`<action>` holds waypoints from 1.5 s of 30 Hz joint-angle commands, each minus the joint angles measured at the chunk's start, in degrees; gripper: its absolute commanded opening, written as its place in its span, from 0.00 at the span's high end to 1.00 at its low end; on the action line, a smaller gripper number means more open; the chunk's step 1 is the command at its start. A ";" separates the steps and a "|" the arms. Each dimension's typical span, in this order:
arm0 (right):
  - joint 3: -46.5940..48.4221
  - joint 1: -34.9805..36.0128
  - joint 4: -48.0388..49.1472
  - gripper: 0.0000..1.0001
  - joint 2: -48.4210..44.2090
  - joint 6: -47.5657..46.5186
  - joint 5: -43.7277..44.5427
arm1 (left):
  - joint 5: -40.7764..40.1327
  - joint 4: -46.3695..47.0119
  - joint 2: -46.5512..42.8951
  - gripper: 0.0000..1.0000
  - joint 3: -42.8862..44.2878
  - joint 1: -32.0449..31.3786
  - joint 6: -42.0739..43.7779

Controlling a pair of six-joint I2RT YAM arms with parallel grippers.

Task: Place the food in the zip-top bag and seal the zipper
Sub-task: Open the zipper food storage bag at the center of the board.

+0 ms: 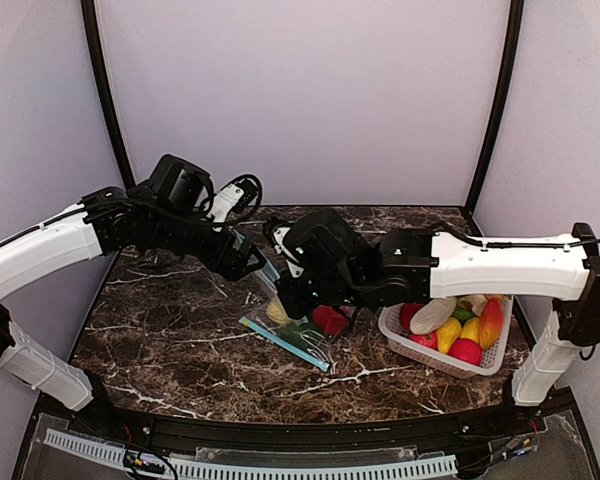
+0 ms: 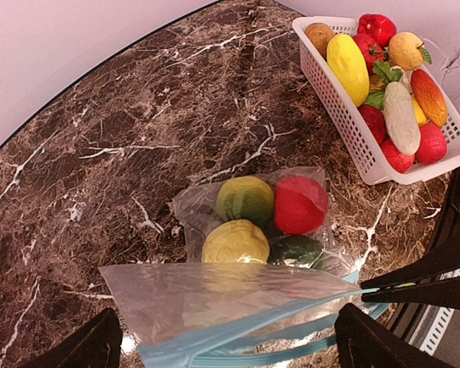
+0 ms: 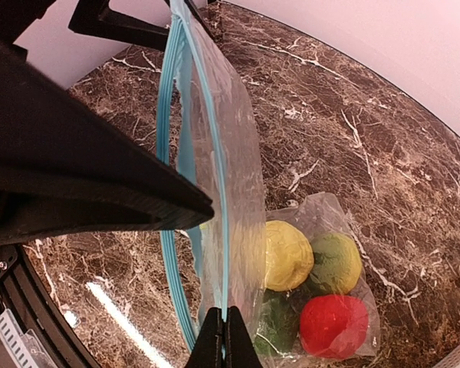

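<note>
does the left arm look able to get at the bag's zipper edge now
Probably yes: the left pincer is open and the blue zipper edge of the zip-top bag lies between its fingers, nothing in front. The right pincer, shut on one end, sits to the side.

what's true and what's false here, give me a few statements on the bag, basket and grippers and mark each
1. The bag holds four pieces of food. True.
2. The basket is empty. False: it is packed with food.
3. The right gripper is shut on the bag's zipper. True.
4. The left gripper is shut on the bag. False: it is open, one finger out to each side of the raised bag mouth.
5. The bag sits inside the basket. False: it lies on the table, apart from the basket.
</note>
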 commanded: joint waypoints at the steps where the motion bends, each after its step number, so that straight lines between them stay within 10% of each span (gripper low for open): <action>1: 1.89 1.02 0.49 1.00 0.64 -1.81 -0.07 | -3.33 -1.96 0.35 0.05 1.29 0.44 2.07; 23: 2.08 2.85 0.25 1.00 1.17 -7.80 -4.05 | -1.64 -3.21 0.64 0.37 1.57 1.49 13.35; 45: 1.25 1.64 -1.06 1.00 -0.14 -3.65 1.88 | -0.60 -5.65 -0.78 0.98 0.17 1.50 18.30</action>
